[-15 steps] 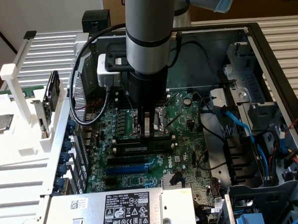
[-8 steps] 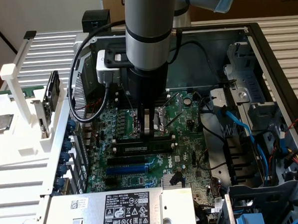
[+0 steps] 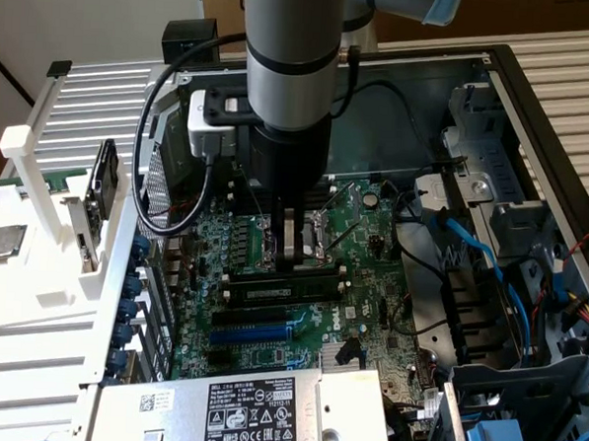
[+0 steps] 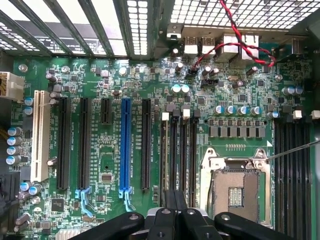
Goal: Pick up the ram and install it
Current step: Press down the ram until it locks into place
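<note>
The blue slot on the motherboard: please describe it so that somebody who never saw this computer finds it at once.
Look inside the open computer case at the green motherboard. In the exterior view, the blue slot lies across the board, just above the silver labelled box. It is the only long blue slot; the long slots beside it are black.

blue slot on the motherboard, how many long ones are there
1. The long blue slot runs among the black expansion slots; in the exterior view it lies just beyond the ram, toward the power supply.
</note>
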`<state>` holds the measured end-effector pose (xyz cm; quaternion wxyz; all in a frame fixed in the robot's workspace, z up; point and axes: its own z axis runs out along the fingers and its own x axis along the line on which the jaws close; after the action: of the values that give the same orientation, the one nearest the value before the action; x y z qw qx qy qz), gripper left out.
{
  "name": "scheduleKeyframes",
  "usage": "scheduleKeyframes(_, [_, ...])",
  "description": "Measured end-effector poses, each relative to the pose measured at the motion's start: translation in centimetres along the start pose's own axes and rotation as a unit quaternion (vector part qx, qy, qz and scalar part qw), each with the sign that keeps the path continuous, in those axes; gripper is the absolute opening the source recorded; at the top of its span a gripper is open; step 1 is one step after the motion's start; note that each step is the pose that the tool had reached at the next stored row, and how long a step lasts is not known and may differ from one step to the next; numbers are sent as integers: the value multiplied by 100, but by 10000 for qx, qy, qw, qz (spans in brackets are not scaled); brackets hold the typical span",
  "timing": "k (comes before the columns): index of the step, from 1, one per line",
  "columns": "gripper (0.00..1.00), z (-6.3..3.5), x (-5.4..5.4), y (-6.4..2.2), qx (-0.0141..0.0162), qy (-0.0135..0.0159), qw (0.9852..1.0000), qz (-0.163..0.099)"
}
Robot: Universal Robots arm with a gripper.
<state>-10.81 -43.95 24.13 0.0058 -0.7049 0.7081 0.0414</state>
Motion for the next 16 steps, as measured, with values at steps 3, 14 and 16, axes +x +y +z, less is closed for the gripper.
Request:
scheduleKeyframes(3, [10, 1, 0, 12, 0, -5, 10000, 0])
scheduleKeyframes(14, [10, -1, 0, 60, 0, -25, 10000, -1])
scheduleKeyframes(16, [10, 0, 1, 77, 0, -26, 10000, -2])
